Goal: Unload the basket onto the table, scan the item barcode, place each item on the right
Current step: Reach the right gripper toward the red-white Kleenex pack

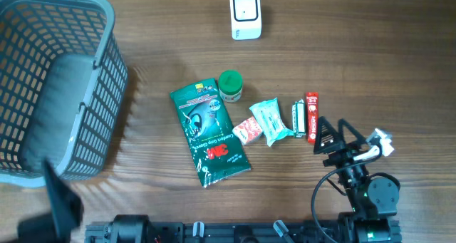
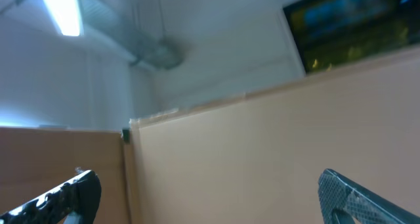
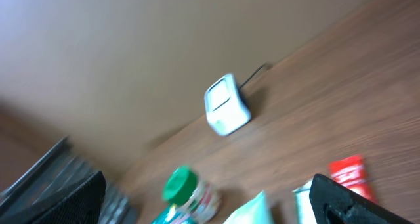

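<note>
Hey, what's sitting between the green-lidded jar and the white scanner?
Nothing. In the overhead view, the wooden table is bare between the green-lidded jar and the white scanner.

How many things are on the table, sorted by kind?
Plastic basket: 1
White scanner: 1
Green-lidded jar: 1
Flat packets: 3 (green 3M packet, red-and-white packet, pale teal packet)
Slim sticks: 2 (green-and-white stick, red stick)
Total: 8
</note>
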Controlling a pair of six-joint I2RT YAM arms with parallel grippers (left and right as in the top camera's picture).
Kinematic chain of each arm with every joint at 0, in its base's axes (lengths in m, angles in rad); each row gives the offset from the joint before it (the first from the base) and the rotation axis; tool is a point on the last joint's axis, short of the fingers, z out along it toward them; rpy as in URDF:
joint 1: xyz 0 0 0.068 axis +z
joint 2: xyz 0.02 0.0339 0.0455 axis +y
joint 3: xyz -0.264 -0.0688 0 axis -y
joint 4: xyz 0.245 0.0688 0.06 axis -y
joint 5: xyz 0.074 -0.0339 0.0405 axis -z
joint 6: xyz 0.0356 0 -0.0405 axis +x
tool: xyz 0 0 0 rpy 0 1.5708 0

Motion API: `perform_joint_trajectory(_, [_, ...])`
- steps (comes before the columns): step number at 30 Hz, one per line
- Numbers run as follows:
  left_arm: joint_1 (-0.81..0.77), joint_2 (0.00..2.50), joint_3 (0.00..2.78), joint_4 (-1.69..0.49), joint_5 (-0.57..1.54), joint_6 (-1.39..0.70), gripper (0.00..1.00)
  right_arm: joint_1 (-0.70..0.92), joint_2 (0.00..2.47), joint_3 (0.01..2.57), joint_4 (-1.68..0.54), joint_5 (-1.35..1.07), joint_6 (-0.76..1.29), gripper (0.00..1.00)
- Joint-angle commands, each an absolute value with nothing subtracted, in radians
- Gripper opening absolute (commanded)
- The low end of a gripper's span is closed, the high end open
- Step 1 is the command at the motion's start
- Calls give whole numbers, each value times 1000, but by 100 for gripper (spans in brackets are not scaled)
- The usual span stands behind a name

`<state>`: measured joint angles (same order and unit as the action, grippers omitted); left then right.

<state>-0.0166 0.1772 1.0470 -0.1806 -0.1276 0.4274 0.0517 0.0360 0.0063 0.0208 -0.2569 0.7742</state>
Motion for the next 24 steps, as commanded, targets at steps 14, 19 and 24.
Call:
perform_joint_trajectory(14, [29,5,1055,-218,190,253,100,55,495,59,37,-585,821,100])
perform_joint_trajectory(19, [31,7,1053,-225,182,253,100,55,500,172,-12,-636,808,100])
perform_joint_trajectory(24, [30,7,1044,-257,182,253,100,55,500,326,-321,-524,679,100])
